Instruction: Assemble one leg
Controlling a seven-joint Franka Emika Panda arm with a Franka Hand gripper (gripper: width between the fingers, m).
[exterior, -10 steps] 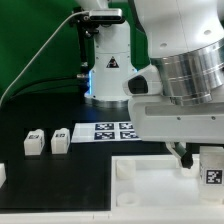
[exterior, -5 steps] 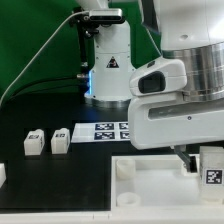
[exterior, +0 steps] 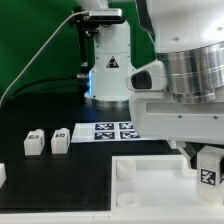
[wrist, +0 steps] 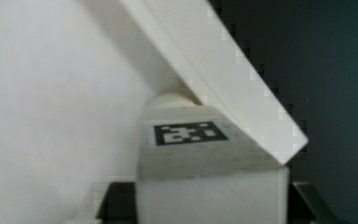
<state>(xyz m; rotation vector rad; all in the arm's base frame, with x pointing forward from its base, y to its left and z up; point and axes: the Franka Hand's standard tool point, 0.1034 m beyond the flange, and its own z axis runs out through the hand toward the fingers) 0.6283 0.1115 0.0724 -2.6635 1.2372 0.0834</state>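
Observation:
My gripper (exterior: 203,157) is shut on a white leg (exterior: 209,175) with a black-and-white tag, over the large white panel (exterior: 150,185) near the exterior view's right edge. In the wrist view the held leg (wrist: 194,150) stands between my dark fingers (wrist: 119,202), its tip against the inner corner of the panel's raised rim (wrist: 202,65). Two more legs (exterior: 35,143) (exterior: 61,140) lie on the black table at the exterior view's left. Another white part (exterior: 2,173), cut off by the left edge, may be a further leg.
The marker board (exterior: 112,129) lies on the table behind the panel. A white robot base (exterior: 108,65) stands at the back before a green backdrop. A round socket post (exterior: 124,170) rises at the panel's near-left corner.
The wrist has turned between the frames while staying over the panel's right side. The held leg has hardly shifted. The loose legs have not moved.

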